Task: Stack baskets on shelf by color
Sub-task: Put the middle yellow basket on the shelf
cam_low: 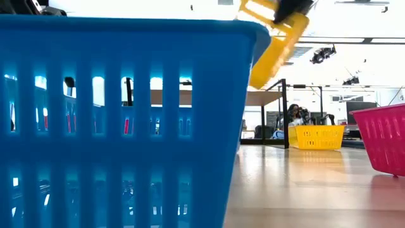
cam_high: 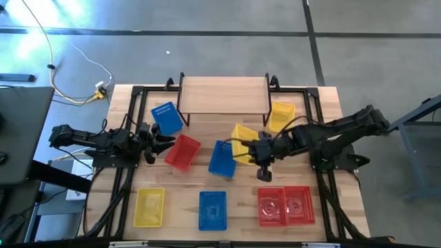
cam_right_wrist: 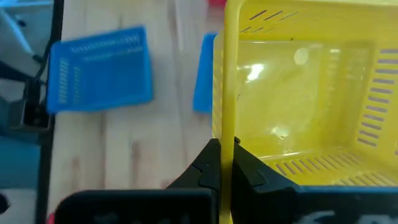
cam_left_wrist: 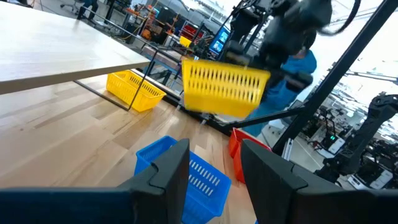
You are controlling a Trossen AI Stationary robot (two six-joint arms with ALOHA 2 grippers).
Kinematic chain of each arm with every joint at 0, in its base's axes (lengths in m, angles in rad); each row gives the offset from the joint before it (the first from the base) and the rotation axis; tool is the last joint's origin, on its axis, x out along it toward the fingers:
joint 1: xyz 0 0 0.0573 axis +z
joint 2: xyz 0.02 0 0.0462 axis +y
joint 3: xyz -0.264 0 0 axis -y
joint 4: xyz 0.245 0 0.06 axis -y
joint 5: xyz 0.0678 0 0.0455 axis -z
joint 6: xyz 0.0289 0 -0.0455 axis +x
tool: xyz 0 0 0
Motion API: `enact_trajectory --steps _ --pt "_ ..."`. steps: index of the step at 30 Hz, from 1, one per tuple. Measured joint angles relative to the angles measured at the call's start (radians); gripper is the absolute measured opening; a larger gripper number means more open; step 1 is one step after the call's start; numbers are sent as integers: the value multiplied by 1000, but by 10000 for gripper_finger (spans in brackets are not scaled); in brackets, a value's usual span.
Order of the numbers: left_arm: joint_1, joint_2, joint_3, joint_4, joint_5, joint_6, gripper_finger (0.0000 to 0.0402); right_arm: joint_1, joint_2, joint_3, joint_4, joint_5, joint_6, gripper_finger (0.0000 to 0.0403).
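My right gripper (cam_high: 251, 147) is shut on a yellow basket (cam_high: 241, 142), which hangs tilted above the table's middle; the low view shows this basket (cam_low: 276, 39) high up. The light-wood shelf (cam_high: 224, 95) stands at the far edge with nothing on its top. Another yellow basket (cam_high: 281, 115) rests on the table by the shelf's right legs. A blue basket (cam_high: 167, 118), a red basket (cam_high: 182, 152) and a second blue basket (cam_high: 222, 158) lie around the middle. My left gripper (cam_high: 164, 142) waits open at the table's left, pointing level. My right gripper pinches one side wall of the yellow basket at its rim (cam_right_wrist: 226, 127), one finger inside the basket and one outside. The fingers come slanting down from the table's right. The basket is lifted clear of the table and hangs tilted.
Along the near edge stand a yellow basket (cam_high: 149, 207), a blue basket (cam_high: 213, 210) and two red baskets (cam_high: 286, 205) side by side. Black frame rails (cam_high: 324, 131) run along the table's left and right sides. A person (cam_low: 294, 115) sits in the room beyond.
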Motion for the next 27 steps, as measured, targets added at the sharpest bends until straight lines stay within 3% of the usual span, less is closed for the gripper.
enact_trajectory --steps 4,13,18,27 --pt "0 0 0 0 0 -15 133 -37 0 59 -17 78 -139 0" --pt "0 0 0 0 -1 -97 133 -182 0 150 -57 374 -543 0" --pt "0 0 0 0 0 -155 133 -333 0 164 -59 346 -681 0" --pt "0 0 0 0 -4 -157 133 -532 15 158 -165 170 -673 0"
